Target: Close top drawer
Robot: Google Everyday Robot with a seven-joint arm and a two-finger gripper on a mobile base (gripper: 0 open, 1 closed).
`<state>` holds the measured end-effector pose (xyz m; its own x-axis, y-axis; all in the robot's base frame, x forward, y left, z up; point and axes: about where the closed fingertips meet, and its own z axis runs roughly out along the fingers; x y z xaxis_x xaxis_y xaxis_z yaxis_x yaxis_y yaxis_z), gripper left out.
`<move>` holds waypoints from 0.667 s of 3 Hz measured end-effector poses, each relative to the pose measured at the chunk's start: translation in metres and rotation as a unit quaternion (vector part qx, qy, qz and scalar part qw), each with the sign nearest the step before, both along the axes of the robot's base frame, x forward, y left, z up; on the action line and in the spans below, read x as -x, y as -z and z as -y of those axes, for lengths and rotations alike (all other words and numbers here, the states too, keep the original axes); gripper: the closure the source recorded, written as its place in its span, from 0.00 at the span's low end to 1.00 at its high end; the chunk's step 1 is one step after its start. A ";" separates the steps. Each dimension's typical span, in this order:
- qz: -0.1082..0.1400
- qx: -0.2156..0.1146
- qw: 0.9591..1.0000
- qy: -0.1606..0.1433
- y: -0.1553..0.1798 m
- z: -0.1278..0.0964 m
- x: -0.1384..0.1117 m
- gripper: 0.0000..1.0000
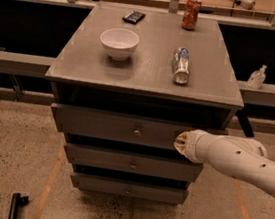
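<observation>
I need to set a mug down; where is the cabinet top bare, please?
Cabinet top: bare between bowl and lying can, and along the front edge. Crowded at the back by red can and black item. Gripper: at the top drawer front.

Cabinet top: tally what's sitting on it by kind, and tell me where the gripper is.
Cans: 2, a red can upright and a silver can on its side
White bowl: 1
Dark flat item: 1
Total: 4
The gripper is at the top drawer's front, right of its knob.
</observation>
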<state>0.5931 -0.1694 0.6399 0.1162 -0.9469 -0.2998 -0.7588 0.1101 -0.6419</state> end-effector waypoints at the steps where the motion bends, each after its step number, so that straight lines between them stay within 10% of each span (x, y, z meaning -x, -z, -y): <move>1: 0.012 0.001 1.000 0.001 0.001 0.003 -0.016 1.00; 2: 0.021 -0.011 1.000 0.006 -0.021 0.004 -0.023 1.00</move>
